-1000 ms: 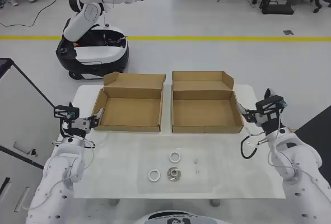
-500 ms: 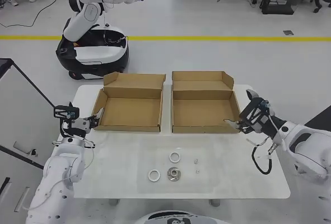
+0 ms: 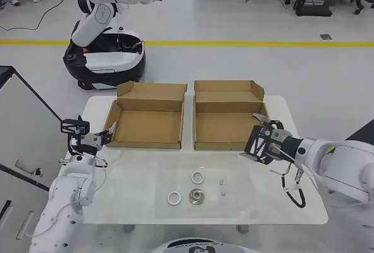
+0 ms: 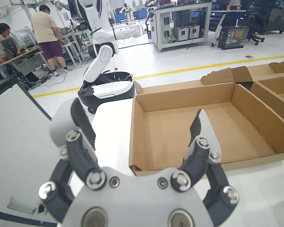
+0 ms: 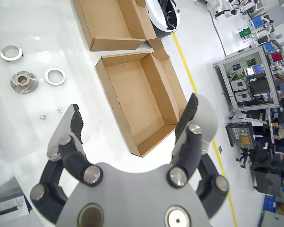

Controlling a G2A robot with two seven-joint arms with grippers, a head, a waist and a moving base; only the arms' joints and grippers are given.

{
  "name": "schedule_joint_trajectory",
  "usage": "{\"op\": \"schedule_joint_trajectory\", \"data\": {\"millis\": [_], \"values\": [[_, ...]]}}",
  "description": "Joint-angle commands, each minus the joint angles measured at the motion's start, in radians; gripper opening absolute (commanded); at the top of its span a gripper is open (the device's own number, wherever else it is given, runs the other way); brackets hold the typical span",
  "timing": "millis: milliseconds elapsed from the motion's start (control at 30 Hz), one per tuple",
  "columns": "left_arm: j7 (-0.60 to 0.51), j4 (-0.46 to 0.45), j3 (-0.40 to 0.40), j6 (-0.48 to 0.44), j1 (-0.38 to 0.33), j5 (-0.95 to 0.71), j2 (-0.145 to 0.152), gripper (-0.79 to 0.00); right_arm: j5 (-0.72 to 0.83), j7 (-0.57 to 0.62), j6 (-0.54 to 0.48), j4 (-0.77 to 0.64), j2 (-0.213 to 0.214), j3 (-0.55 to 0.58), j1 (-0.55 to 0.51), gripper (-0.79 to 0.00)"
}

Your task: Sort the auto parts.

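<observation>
Auto parts are all sitting loose on the white table (image 3: 142, 171), bunched in a little cluster toward the robot's edge, outside both boxes. I count five bits. There's a flanged metal hub (image 3: 197, 197) and a split ring (image 3: 174, 198) just beside it on the robot's left. A plain ring (image 3: 198, 178) lies just past the hub on the box side. Then there's a tiny nut-like piece (image 3: 221, 183) and a second tiny piece (image 3: 223, 192) close together on the hub's right. As far as I can tell, none of them touch each other.

Further back, two shallow cardboard trays sit side by side, nearly touching, with their lid flaps standing up along the far side. The left box (image 3: 145, 126) and the right box (image 3: 231, 129) both have their whole brown floor showing, just bare cardboard.

The right pincer (image 3: 250, 135) hangs over the right box's near wall, close to the corner on the robot's right. Its jaws are spread wide with nothing gripped. From its own wrist camera you look straight between the ribbed black pads (image 5: 76, 121) down into that corner. The parts cluster lies off to the side, apart from it.

The left pincer (image 4: 137, 108) is way over at the table's left side, just beside the left box's outer wall near its front corner. It's pointed toward the table's far side, jaws also wide apart and holding nothing. It's well apart from the parts.
</observation>
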Motion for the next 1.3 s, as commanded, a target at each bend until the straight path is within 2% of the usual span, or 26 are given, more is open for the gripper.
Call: {"op": "schedule_joint_trajectory", "data": {"millis": [0,233,500,667,933,1267], "values": [[0.000,0.000,0.000,0.000,0.000,0.000,0.000,0.000,0.006,0.011,0.010,-0.009,0.029,-0.030,0.007,0.000],[0.000,0.000,0.000,0.000,0.000,0.000,0.000,0.000,0.062,0.063,0.063,-0.010,0.162,-0.149,0.105,0.000],[0.000,0.000,0.000,0.000,0.000,0.000,0.000,0.000,0.235,0.163,0.163,-0.010,0.303,-0.340,0.308,0.000],[0.000,0.000,0.000,0.000,0.000,0.000,0.000,0.000,0.341,0.210,0.210,-0.010,0.364,-0.485,0.449,0.000],[0.000,0.000,0.000,0.000,0.000,0.000,0.000,0.000,0.457,0.268,0.268,-0.010,0.433,-0.731,0.671,0.000],[0.000,0.000,0.000,0.000,0.000,0.000,0.000,0.000,0.564,0.307,0.307,-0.009,0.467,-0.936,0.831,0.000]]}}
